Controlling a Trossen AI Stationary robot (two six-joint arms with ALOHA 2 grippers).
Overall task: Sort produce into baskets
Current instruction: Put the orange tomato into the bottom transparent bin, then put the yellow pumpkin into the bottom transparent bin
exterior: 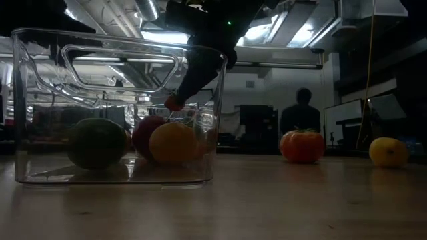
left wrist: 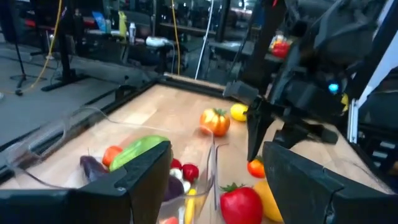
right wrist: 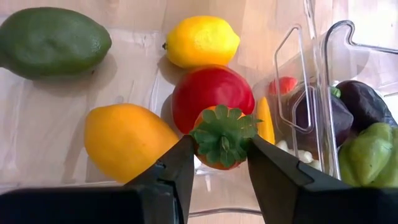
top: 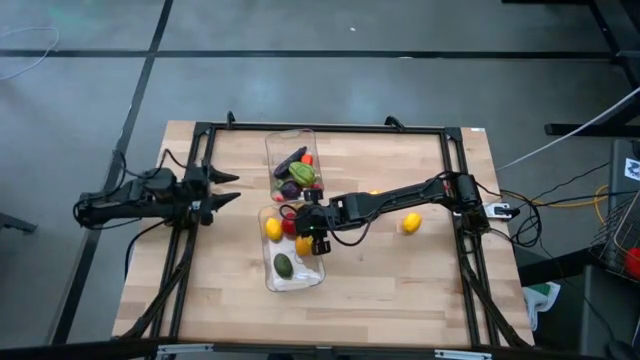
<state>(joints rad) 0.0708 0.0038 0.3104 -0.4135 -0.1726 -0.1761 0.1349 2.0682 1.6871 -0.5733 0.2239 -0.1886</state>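
My right hand (right wrist: 219, 163) pinches a small strawberry (right wrist: 222, 138) over the near bin (top: 292, 283); I'd lower between the fruits, then release gently.

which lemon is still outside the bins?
The lemon lying on bare table under the right arm; the other lemon already sits inside the near bin.
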